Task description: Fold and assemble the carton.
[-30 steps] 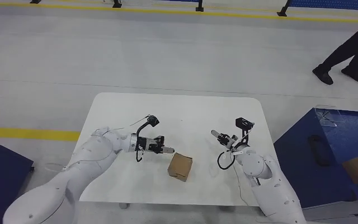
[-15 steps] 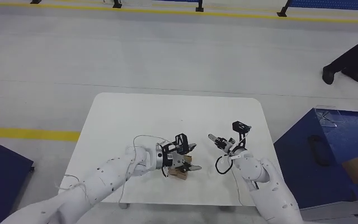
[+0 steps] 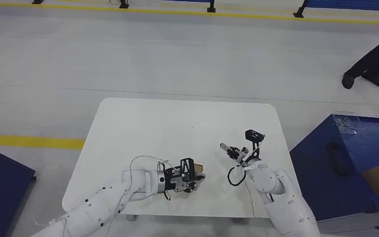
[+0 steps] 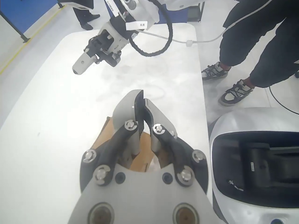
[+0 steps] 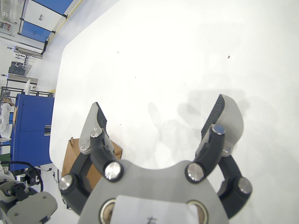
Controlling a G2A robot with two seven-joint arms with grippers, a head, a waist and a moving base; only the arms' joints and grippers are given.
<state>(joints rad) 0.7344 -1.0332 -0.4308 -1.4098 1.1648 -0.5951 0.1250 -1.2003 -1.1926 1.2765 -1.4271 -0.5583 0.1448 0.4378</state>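
Note:
The brown carton (image 3: pixel 201 169) lies near the table's front edge, mostly covered by my left gripper (image 3: pixel 190 176). In the left wrist view the cardboard (image 4: pixel 102 138) shows under and behind the gripper (image 4: pixel 141 99), whose fingers are shut with the pads together and nothing seen between them. My right gripper (image 3: pixel 225 146) hangs a short way to the carton's right, apart from it. In its own view it (image 5: pixel 161 108) stands open over bare table, with the carton (image 5: pixel 70 157) behind one finger (image 5: pixel 99 117). The left wrist view also shows the right gripper (image 4: pixel 80 66) farther off.
The white table (image 3: pixel 177 124) has bare room at the back and left. A blue cabinet (image 3: pixel 337 154) stands just off its right side. The carton sits close to the front edge (image 3: pixel 195 214).
My left gripper moved from left of the carton to over it, stood open half a second ago, and is now shut. The carton stayed about where it was. The right gripper barely moved.

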